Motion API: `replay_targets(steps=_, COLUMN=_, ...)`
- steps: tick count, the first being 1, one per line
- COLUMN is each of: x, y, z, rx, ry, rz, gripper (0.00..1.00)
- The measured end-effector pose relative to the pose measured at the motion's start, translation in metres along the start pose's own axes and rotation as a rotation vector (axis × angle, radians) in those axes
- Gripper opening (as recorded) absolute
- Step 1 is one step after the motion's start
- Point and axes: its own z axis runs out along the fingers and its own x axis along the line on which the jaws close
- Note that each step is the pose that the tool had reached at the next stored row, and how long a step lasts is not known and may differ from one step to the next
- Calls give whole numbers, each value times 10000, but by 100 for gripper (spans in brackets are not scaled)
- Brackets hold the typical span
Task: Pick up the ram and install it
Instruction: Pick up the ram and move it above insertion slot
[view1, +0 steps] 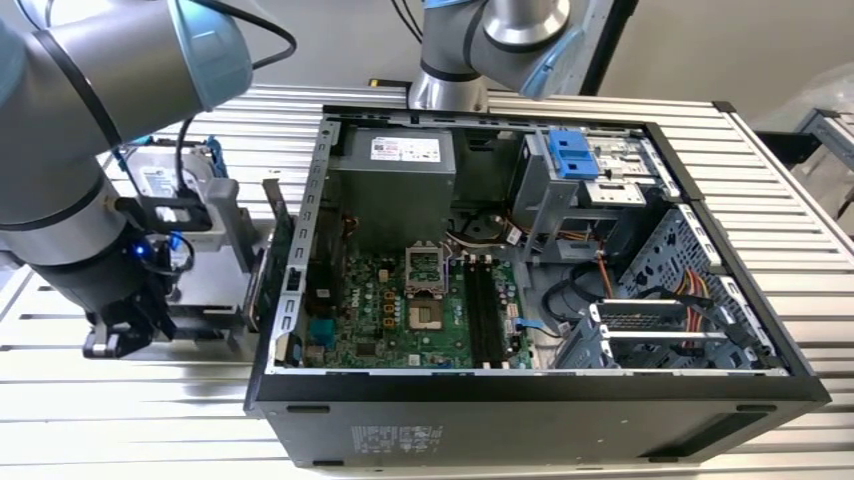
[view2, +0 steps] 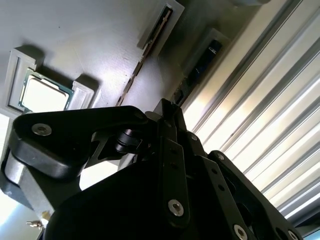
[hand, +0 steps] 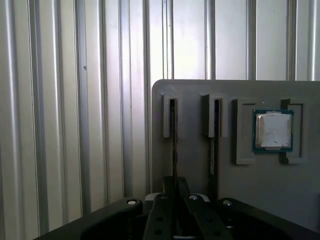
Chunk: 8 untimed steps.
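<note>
Ribbed metal table (view1: 134, 440) is carrying a grey tray (view1: 200, 290) and an open computer case (view1: 534, 400). The case is sitting just beside the tray, on the exterior view's right of it. The motherboard (view1: 387, 310) is lying inside the case, its long black slots (view1: 483, 310) facing up.

The arm (view1: 60, 230) is hanging over the side of the tray away from the case, with the claw (view1: 118, 340) pointing down at the tray.

In the first wrist view the claw (hand: 175, 187) is clenched on the ram (hand: 173, 145). The ram is standing on edge in the slot nearest the tray's outer edge and is not lifted out of the tray (hand: 195, 150). In the second wrist view the claw (view2: 167, 107) is meeting the near end of the ram (view2: 202, 57), which is running along the tray (view2: 90, 40) edge next to the table (view2: 280, 125).

A second stick (hand: 215, 145) (view2: 152, 35) is standing in the next tray slot. It is sitting between the ram and a processor chip (hand: 273, 130) (view2: 45, 92), which is lying flat in its own pocket of the tray.
</note>
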Motion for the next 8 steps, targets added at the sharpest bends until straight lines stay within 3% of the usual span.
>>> replay_targets(steps=8, x=-3, y=1, z=-65, rx=0, ry=1, rz=-1, gripper=0)
